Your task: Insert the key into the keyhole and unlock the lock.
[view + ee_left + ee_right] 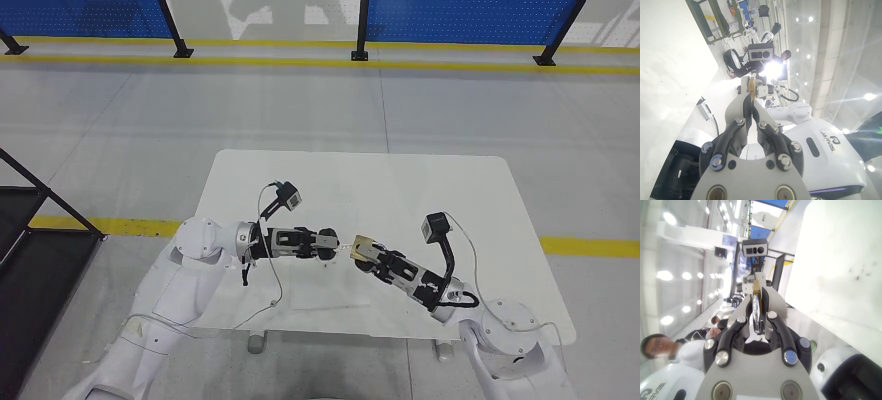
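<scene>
Padlock (755, 287) clamped in closed right tool (756, 298), held above tabletop (400, 190); left tool (751, 98) pinched shut directly opposite, tips at padlock's brass body, grasped item a thin key.

lock (362, 247): in right gripper (367, 252), above the table (450, 200), front-middle
key (753, 97): in left gripper (338, 244), just left of lock
grippers: tip to tip

Grey box (705, 110) with cable: label print too small to read. Far white banner (766, 217): logo illegible.
</scene>
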Motion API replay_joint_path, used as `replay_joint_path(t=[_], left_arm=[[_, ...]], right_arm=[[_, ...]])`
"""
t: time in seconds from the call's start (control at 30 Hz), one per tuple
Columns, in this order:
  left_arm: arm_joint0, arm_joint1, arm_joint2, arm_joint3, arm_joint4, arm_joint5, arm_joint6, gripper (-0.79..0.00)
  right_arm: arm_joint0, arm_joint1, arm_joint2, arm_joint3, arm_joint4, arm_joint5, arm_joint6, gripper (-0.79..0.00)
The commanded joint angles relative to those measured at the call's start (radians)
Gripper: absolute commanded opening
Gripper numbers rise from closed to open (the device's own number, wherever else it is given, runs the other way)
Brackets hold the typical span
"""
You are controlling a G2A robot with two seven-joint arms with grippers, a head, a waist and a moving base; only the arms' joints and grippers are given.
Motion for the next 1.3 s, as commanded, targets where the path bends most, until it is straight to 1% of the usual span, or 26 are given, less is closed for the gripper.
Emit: replay_joint_path(t=[0.0,0.2,0.27,0.57,0.73,0.8,0.9,1.27], left_arm=[[0.000,0.001,0.001,0.001,-0.002,0.002,-0.001,-0.785],[0.000,0.005,0.001,-0.004,-0.008,0.011,-0.015,-0.785],[-0.002,0.007,0.000,-0.007,-0.013,0.022,-0.036,-0.785],[-0.019,0.023,-0.031,-0.005,-0.036,0.069,-0.157,-0.785],[-0.017,0.032,-0.053,-0.007,-0.057,0.089,-0.185,-0.785],[-0.015,0.034,-0.056,-0.010,-0.060,0.094,-0.199,-0.785],[-0.009,0.038,-0.055,-0.014,-0.063,0.103,-0.215,-0.785],[0.004,0.044,-0.043,-0.023,-0.079,0.103,-0.211,-0.785]], right_arm=[[-0.001,0.002,-0.001,-0.001,0.001,-0.002,0.000,-0.785],[-0.001,0.006,-0.004,-0.002,0.006,-0.009,0.004,-0.785],[0.003,0.008,-0.003,0.003,0.015,-0.015,0.025,-0.785],[0.075,0.021,0.021,0.076,0.084,-0.047,0.190,-0.785],[0.125,0.027,0.013,0.125,0.122,-0.063,0.277,-0.785],[0.139,0.027,0.006,0.148,0.156,-0.067,0.301,-0.785],[0.165,0.029,-0.006,0.169,0.165,-0.074,0.342,-0.785],[0.203,0.038,-0.030,0.191,0.169,-0.096,0.369,-0.785]])
